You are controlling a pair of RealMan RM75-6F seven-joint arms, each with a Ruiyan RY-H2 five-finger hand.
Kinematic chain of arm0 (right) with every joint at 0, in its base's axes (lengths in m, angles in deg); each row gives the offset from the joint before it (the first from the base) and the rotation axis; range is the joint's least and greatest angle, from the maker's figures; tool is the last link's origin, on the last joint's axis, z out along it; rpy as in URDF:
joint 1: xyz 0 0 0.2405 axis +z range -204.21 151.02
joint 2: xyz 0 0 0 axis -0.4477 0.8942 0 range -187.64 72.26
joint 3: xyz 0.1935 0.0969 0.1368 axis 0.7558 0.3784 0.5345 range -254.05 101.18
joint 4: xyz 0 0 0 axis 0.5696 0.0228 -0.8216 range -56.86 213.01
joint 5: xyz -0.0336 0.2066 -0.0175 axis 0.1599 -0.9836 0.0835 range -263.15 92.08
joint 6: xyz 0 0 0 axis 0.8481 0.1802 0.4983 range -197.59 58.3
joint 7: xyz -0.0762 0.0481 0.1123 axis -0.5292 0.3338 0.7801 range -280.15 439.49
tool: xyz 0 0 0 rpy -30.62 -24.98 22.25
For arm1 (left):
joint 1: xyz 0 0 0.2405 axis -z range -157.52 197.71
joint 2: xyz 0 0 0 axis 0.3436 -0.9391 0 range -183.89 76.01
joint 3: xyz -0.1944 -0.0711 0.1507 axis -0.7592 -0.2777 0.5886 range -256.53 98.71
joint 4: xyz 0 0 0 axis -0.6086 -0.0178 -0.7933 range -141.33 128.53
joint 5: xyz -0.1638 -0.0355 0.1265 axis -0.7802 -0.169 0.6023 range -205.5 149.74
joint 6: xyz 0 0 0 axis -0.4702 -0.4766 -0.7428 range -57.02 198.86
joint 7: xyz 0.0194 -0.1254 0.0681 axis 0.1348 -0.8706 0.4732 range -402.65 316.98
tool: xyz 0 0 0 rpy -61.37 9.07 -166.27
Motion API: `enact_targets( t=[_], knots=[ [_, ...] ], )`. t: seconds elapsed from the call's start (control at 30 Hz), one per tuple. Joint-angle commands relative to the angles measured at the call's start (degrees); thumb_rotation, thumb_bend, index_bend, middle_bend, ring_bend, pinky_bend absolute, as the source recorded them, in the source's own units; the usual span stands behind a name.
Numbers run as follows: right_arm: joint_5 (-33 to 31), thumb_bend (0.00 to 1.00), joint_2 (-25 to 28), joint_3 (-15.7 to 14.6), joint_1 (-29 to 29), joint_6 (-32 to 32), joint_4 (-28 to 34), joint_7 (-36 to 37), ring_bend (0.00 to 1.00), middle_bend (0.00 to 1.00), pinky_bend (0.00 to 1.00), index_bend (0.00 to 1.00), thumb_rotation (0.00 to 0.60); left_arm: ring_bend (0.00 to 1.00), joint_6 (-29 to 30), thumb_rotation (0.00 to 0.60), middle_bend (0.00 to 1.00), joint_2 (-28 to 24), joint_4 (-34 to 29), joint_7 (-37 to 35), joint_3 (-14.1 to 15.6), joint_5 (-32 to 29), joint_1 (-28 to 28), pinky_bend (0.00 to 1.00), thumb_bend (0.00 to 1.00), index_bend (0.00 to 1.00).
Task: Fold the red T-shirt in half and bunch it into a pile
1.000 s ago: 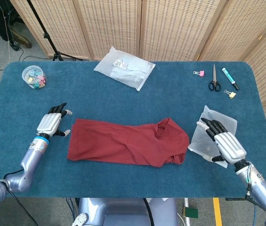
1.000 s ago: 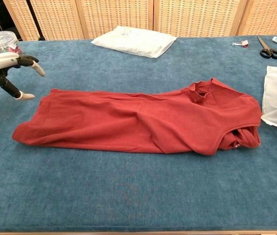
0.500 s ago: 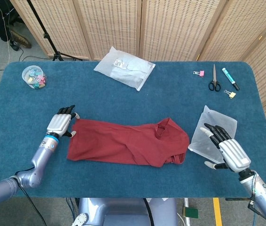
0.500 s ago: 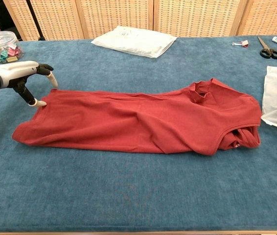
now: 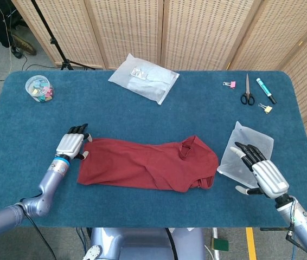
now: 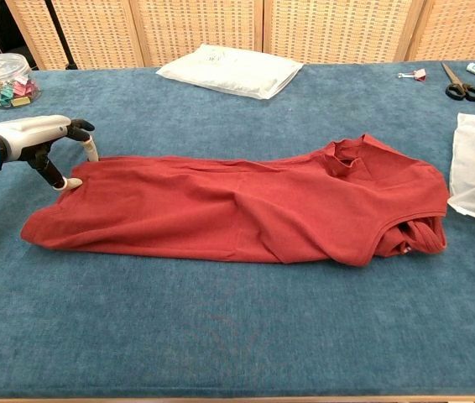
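On blue tabletop (image 5: 142, 114), left hand (image 5: 71, 144) fingertips touch folded red cotton T-shirt (image 5: 148, 164) edge, gripping nothing; right hand (image 5: 263, 172) open over translucent plastic bag (image 5: 251, 142).

My left hand (image 5: 71, 143) sits at the left end of the red T-shirt (image 5: 148, 163), fingertips touching its edge (nothing gripped). My right hand (image 5: 262, 170) rests open over a clear plastic bag (image 5: 248, 143) on the blue bench (image 5: 142, 116), just beside the shirt's right end.

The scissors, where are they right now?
In the head view, the scissors lie at the table's far right, between a pink binder clip and a teal marker.
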Motion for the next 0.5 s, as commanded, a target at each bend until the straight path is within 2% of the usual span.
enact_targets(
  t=[0.03, 0.17, 0.5],
  knots=[
    [0.1, 0.00, 0.0, 0.0, 0.0, 0.1, 0.0, 0.1, 0.00, 0.00, 0.00, 0.00, 0.600, 0.00, 0.3, 0.600, 0.00, 0.1, -0.2, -0.3, 0.1, 0.2, -0.2, 0.00, 0.31, 0.53],
    [0.3, 0.00, 0.0, 0.0, 0.0, 0.3, -0.1, 0.2, 0.00, 0.00, 0.00, 0.00, 0.600, 0.00, 1.4, 0.600, 0.00, 0.4, -0.2, -0.9, 0.2, 1.1, -0.6, 0.00, 0.31, 0.58],
    [0.4, 0.00, 0.0, 0.0, 0.0, 0.4, -0.1, 0.2, 0.00, 0.00, 0.00, 0.00, 0.600, 0.00, 1.9, 0.600, 0.00, 1.1, 0.4, -1.3, 0.2, 1.9, -0.5, 0.00, 0.39, 0.62]
  ],
)
